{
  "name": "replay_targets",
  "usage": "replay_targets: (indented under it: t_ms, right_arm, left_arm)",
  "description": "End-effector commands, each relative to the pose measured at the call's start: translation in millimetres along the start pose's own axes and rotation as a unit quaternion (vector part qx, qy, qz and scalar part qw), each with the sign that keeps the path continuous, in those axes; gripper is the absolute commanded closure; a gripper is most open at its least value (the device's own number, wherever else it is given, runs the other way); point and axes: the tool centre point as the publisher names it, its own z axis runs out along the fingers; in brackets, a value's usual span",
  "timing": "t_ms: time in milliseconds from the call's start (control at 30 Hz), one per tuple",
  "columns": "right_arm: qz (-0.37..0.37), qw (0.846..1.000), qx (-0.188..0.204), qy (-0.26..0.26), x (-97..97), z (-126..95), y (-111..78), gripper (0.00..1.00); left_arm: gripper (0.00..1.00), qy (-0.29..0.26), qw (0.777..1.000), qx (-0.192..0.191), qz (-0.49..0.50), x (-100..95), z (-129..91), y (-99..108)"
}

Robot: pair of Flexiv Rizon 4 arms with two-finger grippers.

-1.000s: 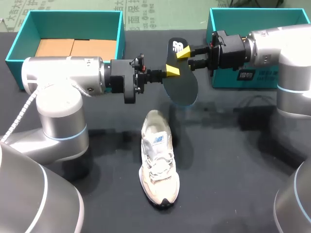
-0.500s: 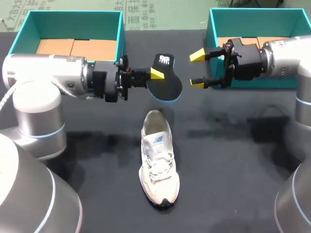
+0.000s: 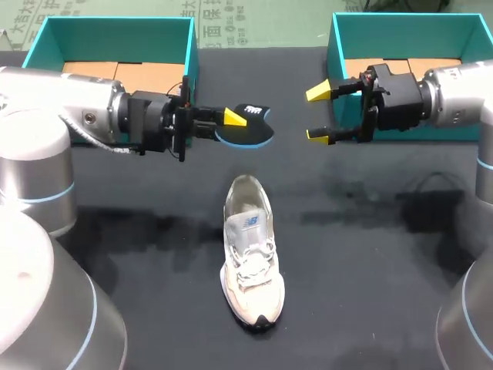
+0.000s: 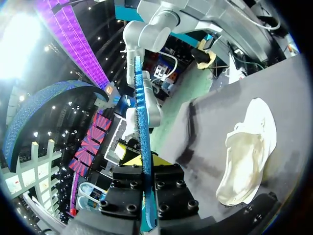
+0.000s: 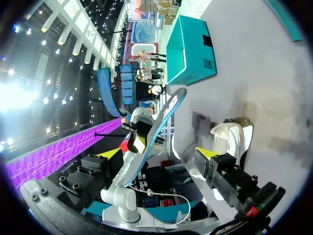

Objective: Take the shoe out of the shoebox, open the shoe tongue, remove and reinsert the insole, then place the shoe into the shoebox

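The shoe [image 3: 250,254] is a cream sneaker with white laces, a pale grey mesh on the side and a dark patch at the tip of the toe. It stands on its sole in the middle of the black table [image 3: 370,254], a little closer to the near edge. Its long axis runs from the far edge to the near edge: the heel opening points to the far edge and the toe to the near edge, turned slightly toward the right edge. The insole [image 3: 248,131] is out of the shoe and held above the table, beyond the heel, between the two teal shoeboxes. It is dark with a blue edge and a small white mark near one end (in the left wrist view it shows only as a thin blue strip, seen edge-on). Its long axis lies across the fingers of the left gripper [image 3: 233,119] and is tilted up and down. This gripper is closed on one side edge of the insole, near the middle, one finger on each face. The right gripper [image 3: 317,113] is spread wide with nothing between its fingers; it hangs in front of the right shoebox [image 3: 339,46], pointing toward the insole but apart from it. The left shoebox [image 3: 38,46] stands at the far left corner, with brown cardboard visible inside
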Motion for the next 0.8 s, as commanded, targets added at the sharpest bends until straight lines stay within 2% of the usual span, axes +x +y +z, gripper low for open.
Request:
replay_targets:
  t_ms: [33,67,133,200,333,500,600,800]
  right_arm:
    - [0.000,1.000,0.000,-0.002,0.1,0,-0.5,0.00]
    - [0.000,1.000,0.000,-0.002,0.1,0,-0.5,0.00]
    - [0.000,1.000,0.000,-0.002,0.1,0,-0.5,0.00]
    - [0.000,1.000,0.000,-0.002,0.1,0,-0.5,0.00]
    - [0.000,1.000,0.000,-0.002,0.1,0,-0.5,0.00]
    - [0.000,1.000,0.000,-0.002,0.1,0,-0.5,0.00]
    - [0.000,1.000,0.000,-0.002,0.1,0,-0.5,0.00]
    - [0.000,1.000,0.000,-0.002,0.1,0,-0.5,0.00]
  left_arm:
    - [1.00,0.001,1.000,0.000,0.000,0.4,1,1]
    - [1.00,0.001,1.000,0.000,0.000,0.4,1,1]
    - [1.00,-0.020,0.996,0.014,-0.080,1.7,2,-5]
    - [1.00,-0.039,0.985,0.035,-0.163,-0.2,-2,-13]
    - [1.00,-0.048,0.963,0.062,-0.259,0.5,-8,-25]
    - [1.00,-0.072,0.914,0.070,-0.392,-2.0,-14,-29]
    - [1.00,-0.062,0.886,0.066,-0.454,-1.9,-16,-32]
    - [1.00,-0.062,0.886,0.066,-0.454,-1.9,-16,-32]
